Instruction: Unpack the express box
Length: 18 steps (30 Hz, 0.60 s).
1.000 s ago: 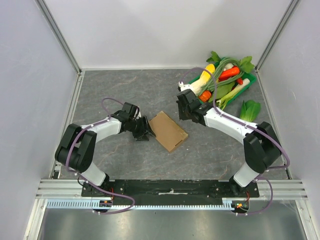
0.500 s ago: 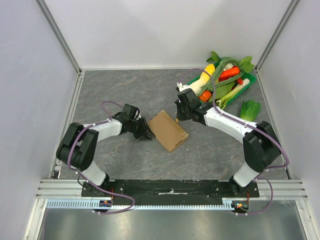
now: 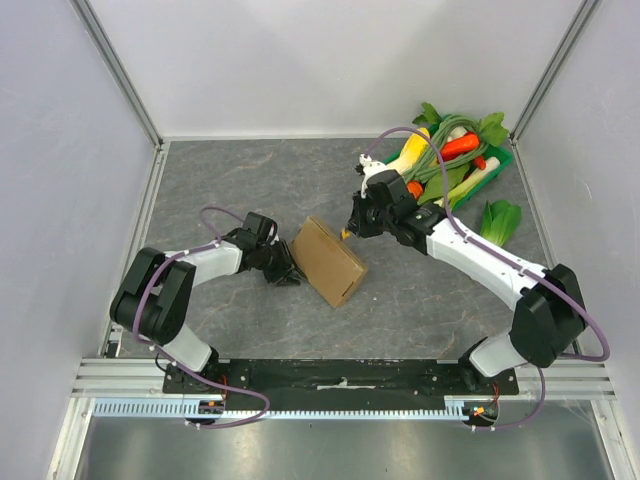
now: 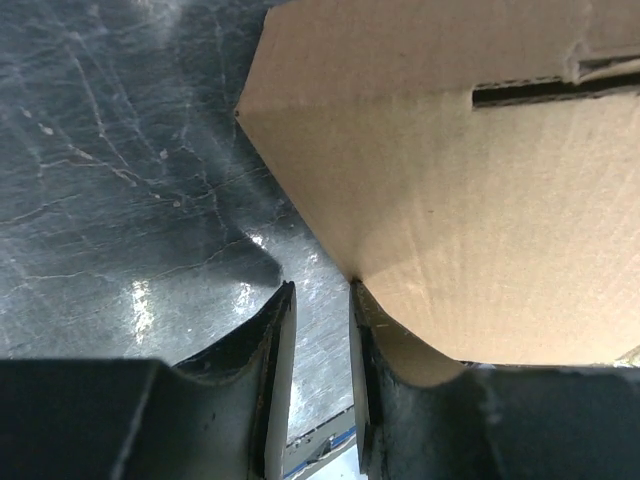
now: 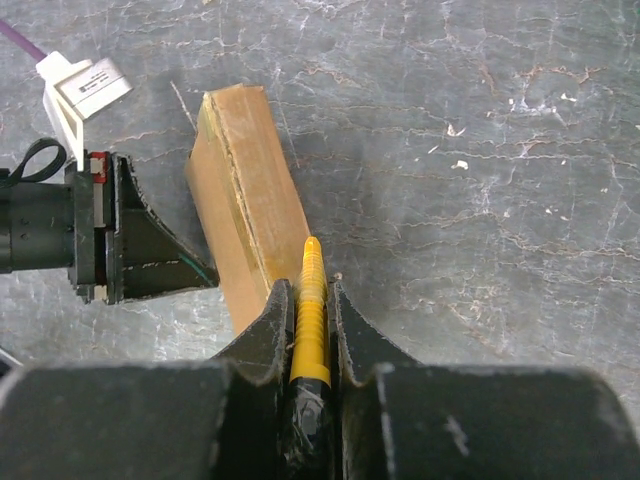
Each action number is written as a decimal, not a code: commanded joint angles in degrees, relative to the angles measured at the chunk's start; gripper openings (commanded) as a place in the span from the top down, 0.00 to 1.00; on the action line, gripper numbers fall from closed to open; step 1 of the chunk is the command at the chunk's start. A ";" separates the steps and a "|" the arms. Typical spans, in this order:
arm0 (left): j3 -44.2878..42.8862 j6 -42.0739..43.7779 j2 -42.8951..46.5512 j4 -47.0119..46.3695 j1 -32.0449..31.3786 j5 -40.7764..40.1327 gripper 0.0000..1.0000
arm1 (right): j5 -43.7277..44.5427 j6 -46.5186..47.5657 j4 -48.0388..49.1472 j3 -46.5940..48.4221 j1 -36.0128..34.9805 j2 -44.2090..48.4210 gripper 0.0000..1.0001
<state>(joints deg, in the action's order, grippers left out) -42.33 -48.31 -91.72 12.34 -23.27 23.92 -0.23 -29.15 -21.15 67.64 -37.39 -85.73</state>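
Express box (image 3: 327, 262): middle of the grey table (image 3: 230, 180), right between the two grippers. Plain brown, looks tipped up on one long edge instead of lying flat. Slot cut showing in the left wrist view.
Left gripper (image 4: 320, 290): down low against the box's left side, fingers just a narrow crack apart with only tabletop between them. Box corner sits right at the tip of the finger on the right of that view. Not pinching anything, far as can be seen.
Right gripper (image 5: 305, 290): clamped tight on a ribbed yellow tool (image 5: 311, 265) poking forward out of the fingers.
Tool tip: right at the box's upper edge, touching or a hair off, can't tell which.
Background: green tray (image 3: 507, 160) of vegetables in the far right corner, one loose leafy green (image 3: 500, 218) just beside it, well apart from the box.
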 commanded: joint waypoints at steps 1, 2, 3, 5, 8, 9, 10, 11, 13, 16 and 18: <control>1.63 0.24 -0.48 3.57 -0.20 -7.40 0.67 | -3.02 -0.82 -1.79 0.57 -1.72 1.97 1.00; 1.81 0.41 -0.21 3.48 -0.20 -7.92 0.67 | -3.11 -1.09 -1.71 0.04 -2.07 2.32 1.00; 1.72 0.50 -0.04 3.57 -0.20 -8.10 0.67 | -3.02 -1.44 -1.79 -0.22 -3.03 2.33 1.00; 1.63 0.76 0.05 4.01 -0.11 -8.63 0.67 | -2.24 -2.05 -1.79 -0.75 -4.35 2.76 1.00; 1.98 0.77 0.32 4.45 -0.11 -8.98 0.67 | -0.40 -3.54 -1.79 -0.49 -7.43 3.20 1.00; 1.98 0.77 0.32 4.62 -0.11 -9.07 0.67 | -0.12 -3.98 -1.79 -0.31 -9.18 3.20 1.00; 1.98 0.77 0.32 4.71 -0.11 -9.16 0.67 | 1.27 -5.21 -1.88 -0.14 -10.07 3.29 1.00; 2.07 0.59 0.58 5.23 -0.11 -9.50 0.67 | 3.02 -5.57 -1.79 0.21 -11.12 3.47 1.00; 2.16 0.42 1.10 5.50 -0.03 -9.77 0.67 | 5.58 -6.53 -2.32 0.57 -13.93 3.38 1.00; 2.16 0.15 2.60 6.73 -0.02 -11.08 0.67 | 9.27 -7.76 -3.02 1.27 -16.22 3.03 1.00; 1.90 0.06 4.00 8.48 -0.02 -11.88 0.67 | 10.68 -7.85 -3.20 1.44 -17.01 2.68 1.00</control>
<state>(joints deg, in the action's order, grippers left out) -41.65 -48.36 -89.62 16.14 -23.38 19.11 7.11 -34.70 -20.03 68.29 -52.51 -81.93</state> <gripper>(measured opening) 0.330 0.154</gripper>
